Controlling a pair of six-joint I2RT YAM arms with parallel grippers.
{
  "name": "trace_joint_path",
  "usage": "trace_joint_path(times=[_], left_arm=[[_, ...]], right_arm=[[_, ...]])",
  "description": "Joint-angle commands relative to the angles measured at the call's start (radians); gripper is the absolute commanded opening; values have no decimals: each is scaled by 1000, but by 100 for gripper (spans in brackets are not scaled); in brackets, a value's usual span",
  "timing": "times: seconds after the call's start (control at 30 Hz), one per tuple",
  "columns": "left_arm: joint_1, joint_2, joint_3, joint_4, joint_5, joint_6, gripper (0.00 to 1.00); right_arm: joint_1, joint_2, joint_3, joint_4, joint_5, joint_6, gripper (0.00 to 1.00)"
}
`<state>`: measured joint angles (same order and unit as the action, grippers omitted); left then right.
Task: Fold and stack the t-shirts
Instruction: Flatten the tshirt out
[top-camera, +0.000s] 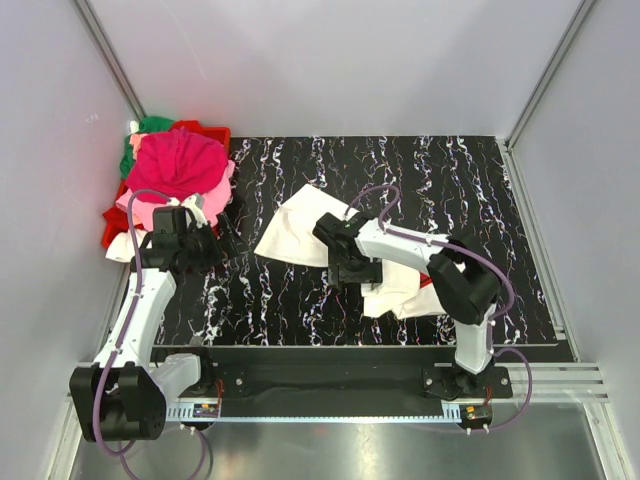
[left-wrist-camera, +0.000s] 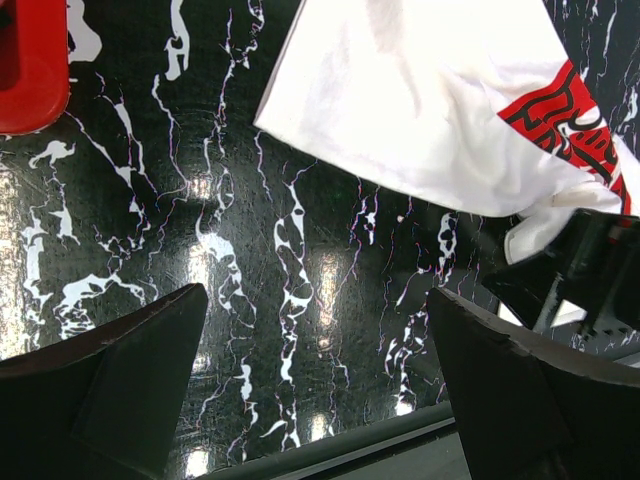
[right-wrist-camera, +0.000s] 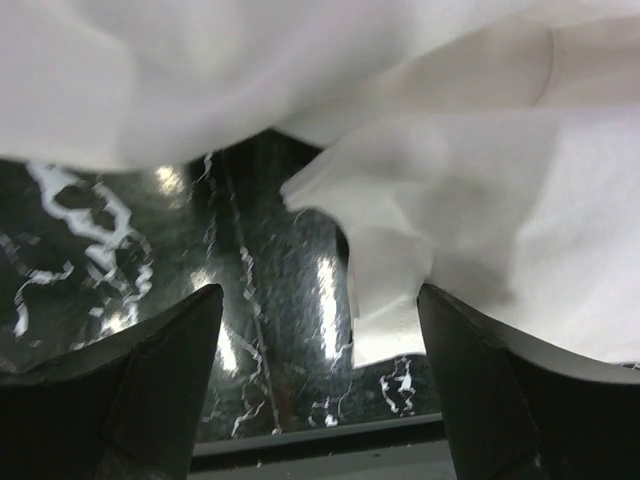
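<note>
A large white t-shirt (top-camera: 292, 232) (top-camera: 400, 292) lies crumpled in the middle of the black marbled table, and part of it runs under my right arm. In the left wrist view it fills the upper right (left-wrist-camera: 420, 110) and shows its red-and-black print (left-wrist-camera: 560, 112). A heap of magenta, pink, green and white t-shirts (top-camera: 178, 165) sits at the far left. My left gripper (top-camera: 218, 246) (left-wrist-camera: 312, 295) is open and empty over bare table, left of the white shirt. My right gripper (top-camera: 350, 270) (right-wrist-camera: 320, 292) is open just above the white shirt's edge (right-wrist-camera: 450, 210), holding nothing.
A red plastic bin (top-camera: 212, 132) (left-wrist-camera: 30, 60) holds the heap of shirts at the back left. Grey walls close in the table on three sides. My right gripper shows as a dark shape (left-wrist-camera: 590, 275) at the right of the left wrist view.
</note>
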<state>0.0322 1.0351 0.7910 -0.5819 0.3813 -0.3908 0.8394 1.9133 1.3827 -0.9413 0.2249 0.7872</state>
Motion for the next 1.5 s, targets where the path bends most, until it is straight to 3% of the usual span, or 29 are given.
trace_joint_path(times=[0.0, 0.2, 0.23, 0.3, 0.33, 0.4, 0.5, 0.8, 0.93, 1.17, 1.47], left_arm=[[3, -21, -6, 27, 13, 13, 98], [5, -6, -3, 25, 10, 10, 97], [3, -6, -3, 24, 8, 12, 97], [3, -7, -4, 24, -2, 9, 97], [5, -7, -4, 24, -7, 7, 97], [5, -7, -4, 22, -16, 6, 94], [5, 3, -3, 21, -45, -6, 90], [-6, 127, 1, 95, -82, -101, 88], [-124, 244, 43, 149, -148, -143, 85], [-230, 448, 96, 217, -258, -206, 84], [-241, 603, 129, 281, -309, -227, 80]], right_arm=[[-22, 46, 22, -16, 77, -19, 85], [-29, 59, -17, -1, 97, -22, 58], [-29, 59, -33, -2, 103, -20, 44], [-29, 47, -50, 7, 103, -20, 29], [-28, 33, -60, 6, 108, -17, 13], [-29, 9, -73, -1, 116, -13, 1], [-28, -55, -82, -34, 140, -9, 0], [-28, -470, -117, -134, 160, 29, 0], [-29, -632, -172, -139, 133, 46, 0], [-28, -758, -243, -163, 125, 57, 0], [-29, -856, -264, -208, 136, 60, 0]])
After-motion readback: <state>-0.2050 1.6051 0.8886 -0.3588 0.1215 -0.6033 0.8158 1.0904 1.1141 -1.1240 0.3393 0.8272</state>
